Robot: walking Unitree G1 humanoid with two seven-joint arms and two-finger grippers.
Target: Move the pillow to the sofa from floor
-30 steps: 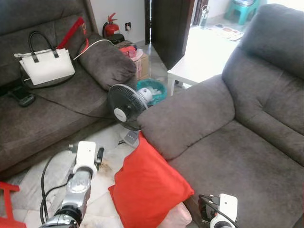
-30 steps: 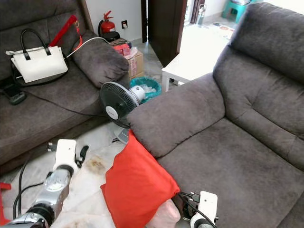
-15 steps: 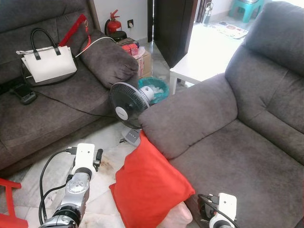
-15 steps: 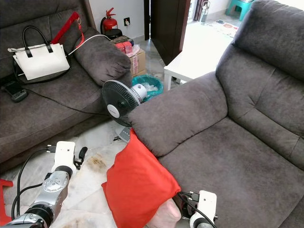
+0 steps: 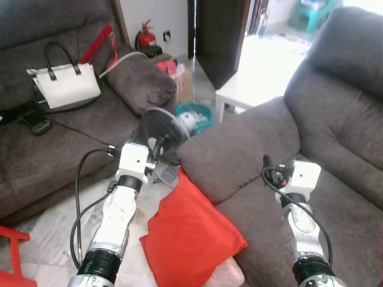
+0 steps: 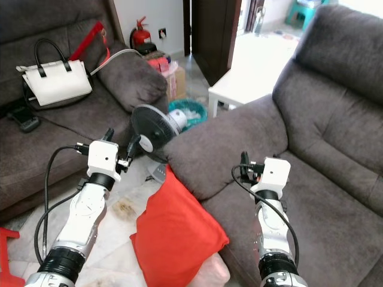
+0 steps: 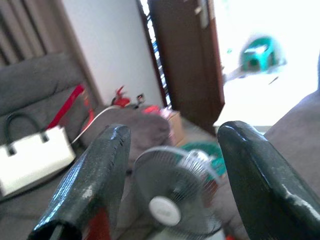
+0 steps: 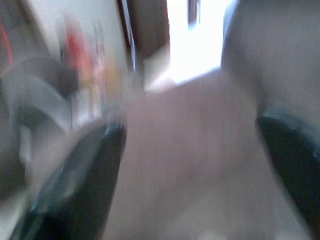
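Note:
A red pillow point(image 5: 191, 233) stands on the floor, leaning against the front of the grey sofa point(image 5: 341, 197) below its armrest point(image 5: 239, 146). My left gripper point(image 6: 119, 140) is raised above and left of the pillow, in front of the fan, open with nothing between its fingers point(image 7: 95, 185). My right gripper point(image 6: 244, 167) hovers over the sofa seat beside the armrest, to the pillow's right. In the blurred right wrist view its fingers point(image 8: 75, 185) stand wide apart with sofa fabric and the bright doorway beyond them. Neither gripper touches the pillow.
A black floor fan point(image 5: 163, 128) stands between the two sofas, just behind the pillow. A white handbag point(image 5: 66, 86) and cables lie on the left sofa point(image 5: 36, 155). Behind are a teal bin point(image 5: 194, 113), boxes and a white table point(image 5: 251, 86); a red frame point(image 5: 12, 251) is in the near left corner.
Both arms have risen from low at the picture's bottom. The left gripper is now up by the fan, the right one over the sofa seat. The pillow has not moved.

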